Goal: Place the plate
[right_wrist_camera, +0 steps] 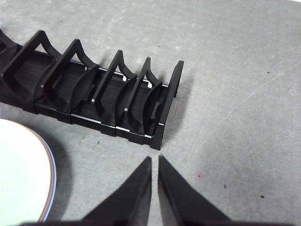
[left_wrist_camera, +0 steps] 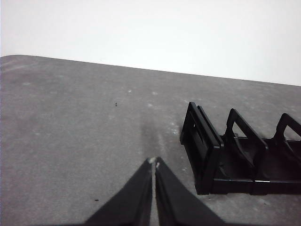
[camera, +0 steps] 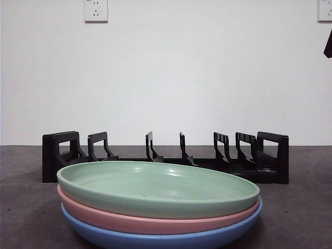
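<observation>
Three stacked plates, green plate [camera: 155, 187] on pink plate [camera: 150, 222] on blue plate [camera: 155, 239], its underside cropped, front the black dish rack [camera: 166, 158]; left gripper [left_wrist_camera: 154, 162] and right gripper [right_wrist_camera: 154, 160] hover closed, seemingly empty.

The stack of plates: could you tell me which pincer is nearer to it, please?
Right. The right pincer hovers by the rack's end with the plate stack close beside it; the left pincer is off the rack's other end, no plates in its view.
</observation>
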Robot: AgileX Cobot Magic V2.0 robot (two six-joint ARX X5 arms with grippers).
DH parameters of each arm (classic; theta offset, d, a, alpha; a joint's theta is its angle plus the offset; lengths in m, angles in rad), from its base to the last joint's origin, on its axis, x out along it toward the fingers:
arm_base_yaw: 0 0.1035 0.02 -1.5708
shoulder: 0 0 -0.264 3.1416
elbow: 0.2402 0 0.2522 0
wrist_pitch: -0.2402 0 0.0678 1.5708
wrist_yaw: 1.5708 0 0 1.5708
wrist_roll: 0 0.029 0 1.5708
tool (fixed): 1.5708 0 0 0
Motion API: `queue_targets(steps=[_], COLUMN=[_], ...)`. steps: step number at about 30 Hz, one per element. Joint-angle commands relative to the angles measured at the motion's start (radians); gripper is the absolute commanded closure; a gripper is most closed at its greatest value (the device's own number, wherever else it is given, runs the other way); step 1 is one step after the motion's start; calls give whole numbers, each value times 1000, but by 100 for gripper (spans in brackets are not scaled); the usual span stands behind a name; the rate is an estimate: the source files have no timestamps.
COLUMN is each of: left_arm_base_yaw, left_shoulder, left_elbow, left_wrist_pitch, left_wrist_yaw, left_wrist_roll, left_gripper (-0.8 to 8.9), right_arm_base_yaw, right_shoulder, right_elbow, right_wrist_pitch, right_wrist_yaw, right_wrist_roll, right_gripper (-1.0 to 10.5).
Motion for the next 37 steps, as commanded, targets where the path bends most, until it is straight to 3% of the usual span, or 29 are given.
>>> queue_targets(steps=[1, 4, 7, 11, 17, 24, 37], left_arm_base_yaw=[2, 2, 2, 2, 2, 2, 2], left_shoulder=[-2, -2, -2, -2, -2, -1, -2], left_elbow=[-19, -19, -19, -19, -19, -19, -19], left_wrist_pitch=[15, 15, 15, 16, 17, 19, 18], left_wrist_yaw=[4, 4, 4, 4, 4, 4, 4], left_wrist_roll=[-4, -4, -4, -4, -4, -4, -4], left_gripper=[806, 806, 806, 806, 806, 806, 806], right_arm_base_yaw=[5, 2, -48, -158, -327, -417, -423], right_shoulder=[3, -2, -100, -369, -681, -729, -729], right_elbow=[11, 9, -111, -441, -707, -716, -716], right_wrist_pitch=[10, 15, 158, 422, 526, 474, 476], right_wrist_yaw=[1, 17, 15, -61, -159, -163, -162], right_wrist_roll=[1, -104, -109, -91, -81, -99, -99], right_gripper=[926, 926, 926, 926, 926, 926, 926])
